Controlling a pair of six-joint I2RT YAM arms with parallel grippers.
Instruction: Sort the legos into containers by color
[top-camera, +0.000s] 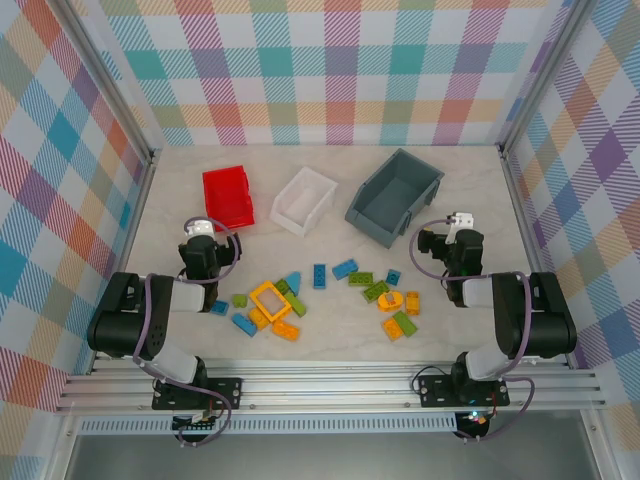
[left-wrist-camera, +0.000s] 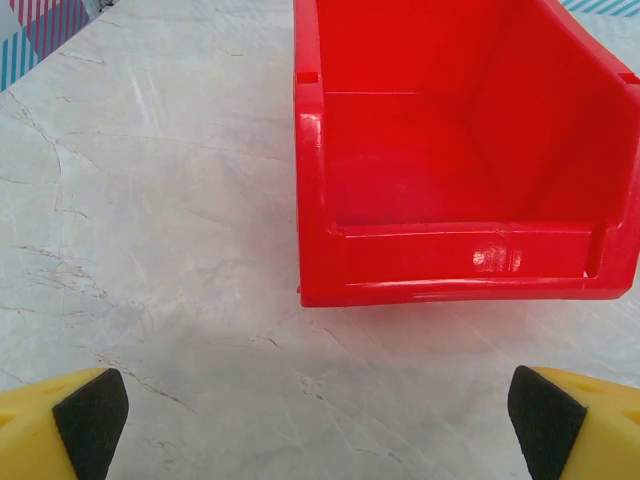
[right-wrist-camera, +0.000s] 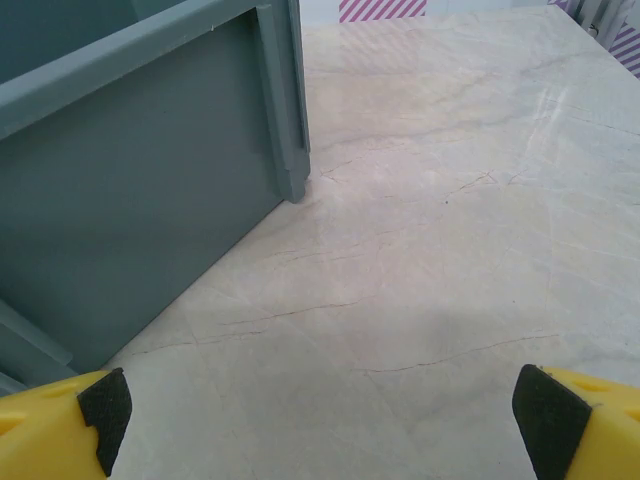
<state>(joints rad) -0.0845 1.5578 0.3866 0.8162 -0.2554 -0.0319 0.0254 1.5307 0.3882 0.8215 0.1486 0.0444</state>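
**Some twenty legos (top-camera: 319, 276) loose on marble**

We see a pale table (top-camera: 470, 180) inside plaid walls (top-camera: 340, 70). Legos lie between the arms. The red bin (left-wrist-camera: 450, 265), white bin (top-camera: 290, 215) and grey bin (right-wrist-camera: 150, 200) stand behind. The left gripper (left-wrist-camera: 320, 420) and right gripper (right-wrist-camera: 320, 420) gape empty over bare table.

3 containers (top-camera: 322, 207) in a row at the back, roughly 20 legos (top-camera: 377, 290) loose before them.

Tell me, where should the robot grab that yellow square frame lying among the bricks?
Probably from straight above, pinching one bar of the yellow square frame. It lies flat with an open middle, so a bar can be squeezed between its inside and its outside. Its far bar looks least crowded.
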